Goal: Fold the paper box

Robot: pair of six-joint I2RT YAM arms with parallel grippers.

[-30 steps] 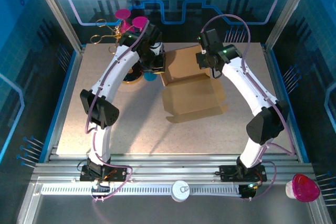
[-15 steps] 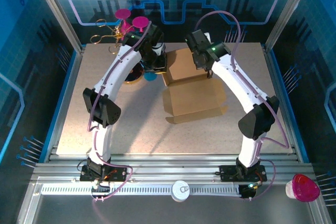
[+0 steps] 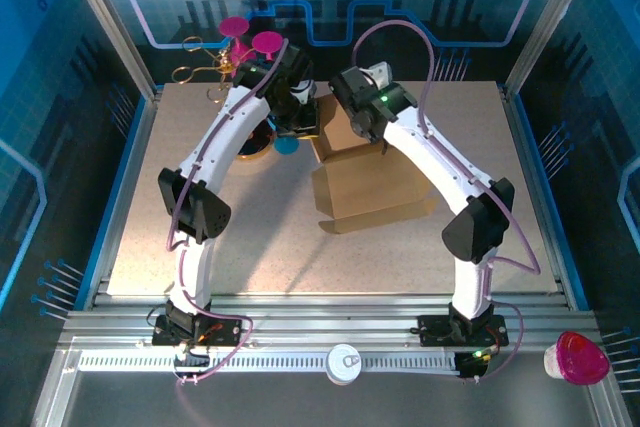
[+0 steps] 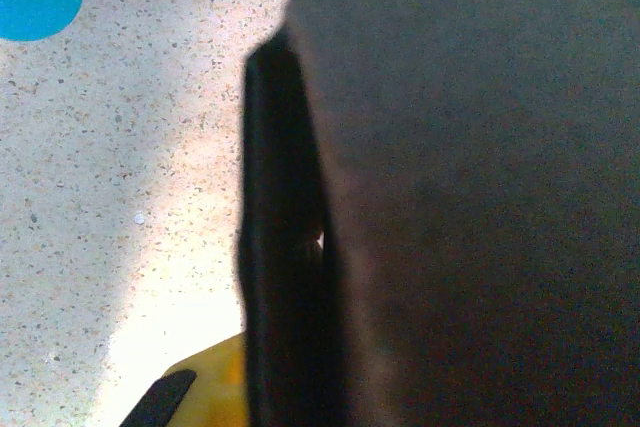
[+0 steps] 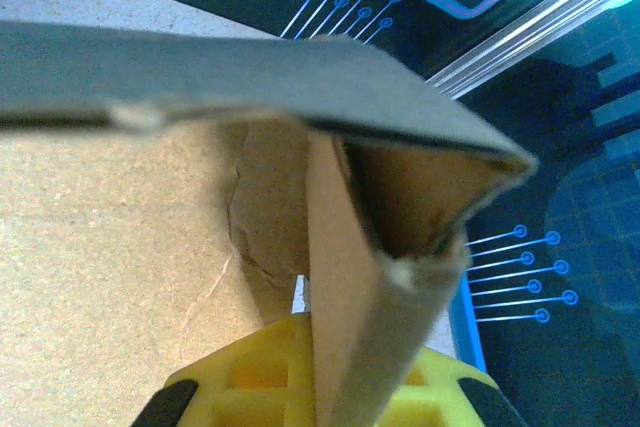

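A: Change since last check?
B: Leftward swing of right end effector (image 3: 372, 135) toward bench (image 3: 236, 235) centre, clamped on box (image 3: 370, 192) flap, raising it.
A: And left end effector (image 3: 303, 130)?
B: Pressed to box wall, far mid-bench; grip indeterminate. Box mid-bench; fold likely half done.

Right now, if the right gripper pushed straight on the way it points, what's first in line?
The paper box: a raised flap stands edge-on directly ahead of the right gripper, very close, possibly touching; depth is unclear.
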